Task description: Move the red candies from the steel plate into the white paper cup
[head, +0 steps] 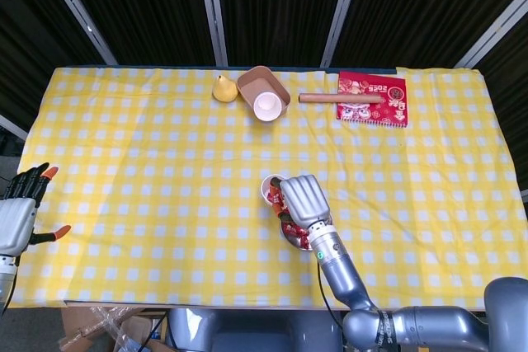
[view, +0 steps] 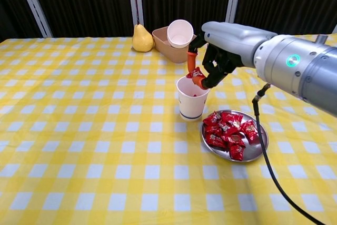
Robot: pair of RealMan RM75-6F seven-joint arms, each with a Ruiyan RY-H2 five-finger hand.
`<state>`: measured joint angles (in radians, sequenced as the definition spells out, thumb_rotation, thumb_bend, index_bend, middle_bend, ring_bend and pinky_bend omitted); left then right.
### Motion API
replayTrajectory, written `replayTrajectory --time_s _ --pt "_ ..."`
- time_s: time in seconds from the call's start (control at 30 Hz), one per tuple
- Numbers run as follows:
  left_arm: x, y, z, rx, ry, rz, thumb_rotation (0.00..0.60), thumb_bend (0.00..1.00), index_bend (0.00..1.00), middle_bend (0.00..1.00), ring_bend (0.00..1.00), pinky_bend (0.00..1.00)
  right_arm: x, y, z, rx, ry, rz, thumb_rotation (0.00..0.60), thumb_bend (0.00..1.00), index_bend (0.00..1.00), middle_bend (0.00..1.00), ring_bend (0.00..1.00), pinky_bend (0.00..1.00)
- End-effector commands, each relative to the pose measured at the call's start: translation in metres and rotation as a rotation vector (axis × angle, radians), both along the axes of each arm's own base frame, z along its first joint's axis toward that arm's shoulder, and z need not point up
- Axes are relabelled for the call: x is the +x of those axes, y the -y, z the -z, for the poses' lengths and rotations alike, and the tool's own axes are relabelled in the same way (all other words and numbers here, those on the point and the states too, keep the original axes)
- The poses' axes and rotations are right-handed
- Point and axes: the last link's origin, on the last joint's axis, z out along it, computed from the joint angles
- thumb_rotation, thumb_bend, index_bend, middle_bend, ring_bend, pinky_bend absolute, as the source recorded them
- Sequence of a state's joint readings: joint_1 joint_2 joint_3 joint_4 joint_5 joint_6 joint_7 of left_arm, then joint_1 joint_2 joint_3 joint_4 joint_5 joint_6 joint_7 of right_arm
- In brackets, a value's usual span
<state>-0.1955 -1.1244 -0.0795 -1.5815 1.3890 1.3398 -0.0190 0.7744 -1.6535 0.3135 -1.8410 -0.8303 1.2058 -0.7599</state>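
Observation:
My right hand (view: 216,56) hovers over the rim of the white paper cup (view: 191,98) and pinches a red candy (view: 196,74) just above the opening. From the head view the right hand (head: 299,198) covers most of the cup (head: 269,185) and part of the steel plate (head: 292,235). Right of the cup, the steel plate (view: 256,151) holds several red candies (view: 227,133). A bit of red shows inside the cup. My left hand (head: 20,213) stays open at the table's far left edge, holding nothing.
At the back stand a yellow pear (view: 141,38), a brown tray (view: 168,50) with a white bowl (view: 180,32), a wooden rolling pin (view: 243,45) and a red booklet (view: 287,51). The yellow checked cloth (view: 84,130) covers the table.

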Motion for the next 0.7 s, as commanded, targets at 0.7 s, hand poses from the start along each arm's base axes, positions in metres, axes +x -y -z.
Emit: replayTrajectory --time_s 0.7 --pt "0.0 -0.001 -0.001 -0.007 0.018 -0.015 0.6 0.0 0.0 0.0 0.0 0.0 -0.004 0.023 0.025 -0.014 -0.044 0.038 0.6 0.47 0.37 0.85 0.92 0.95"
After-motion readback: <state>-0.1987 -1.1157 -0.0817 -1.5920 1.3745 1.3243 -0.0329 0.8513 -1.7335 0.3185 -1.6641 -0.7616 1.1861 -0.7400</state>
